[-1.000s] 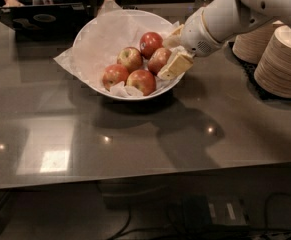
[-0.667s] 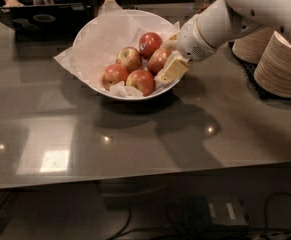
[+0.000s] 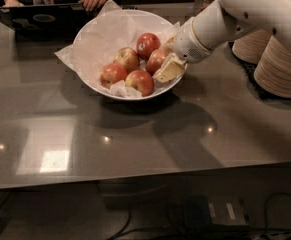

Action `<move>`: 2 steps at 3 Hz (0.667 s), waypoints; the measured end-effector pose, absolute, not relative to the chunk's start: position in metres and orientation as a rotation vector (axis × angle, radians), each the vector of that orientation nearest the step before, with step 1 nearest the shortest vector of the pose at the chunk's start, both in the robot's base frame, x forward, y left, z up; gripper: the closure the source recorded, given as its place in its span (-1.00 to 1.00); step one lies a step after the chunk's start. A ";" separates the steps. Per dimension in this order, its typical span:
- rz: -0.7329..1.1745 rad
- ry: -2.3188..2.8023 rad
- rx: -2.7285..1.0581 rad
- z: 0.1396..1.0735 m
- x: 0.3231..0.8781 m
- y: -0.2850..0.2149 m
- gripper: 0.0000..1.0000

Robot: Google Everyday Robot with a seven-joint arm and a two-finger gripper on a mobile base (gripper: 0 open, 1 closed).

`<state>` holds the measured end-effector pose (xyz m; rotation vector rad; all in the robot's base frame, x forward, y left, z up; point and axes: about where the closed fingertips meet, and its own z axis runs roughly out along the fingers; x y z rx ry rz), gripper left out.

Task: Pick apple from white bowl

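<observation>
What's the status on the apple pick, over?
Gripper at the white bowl's right rim, against the apple. Apple not yet lifted, sitting in the bowl. Four other apples crowd its left side.

The single camera stands at the near side of the table (image 3: 135, 149), raised above its surface. It tilts down and faces the far edge, where a laptop (image 3: 45, 21) lies. It sits fairly close: the tabletop fills most of the frame, with cables (image 3: 265, 219) on the floor showing under the near edge. The white bowl (image 3: 150, 95) sits centre-far. The arm (image 3: 245, 9) enters from the far right, above stacked plates (image 3: 285, 64), and the gripper (image 3: 166, 58) is at the bowl's right rim.
</observation>
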<state>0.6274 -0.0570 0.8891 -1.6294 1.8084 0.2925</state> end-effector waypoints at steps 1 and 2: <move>0.293 1.808 -1.629 0.889 0.627 -0.057 0.61; 0.293 1.808 -1.630 0.889 0.627 -0.057 0.99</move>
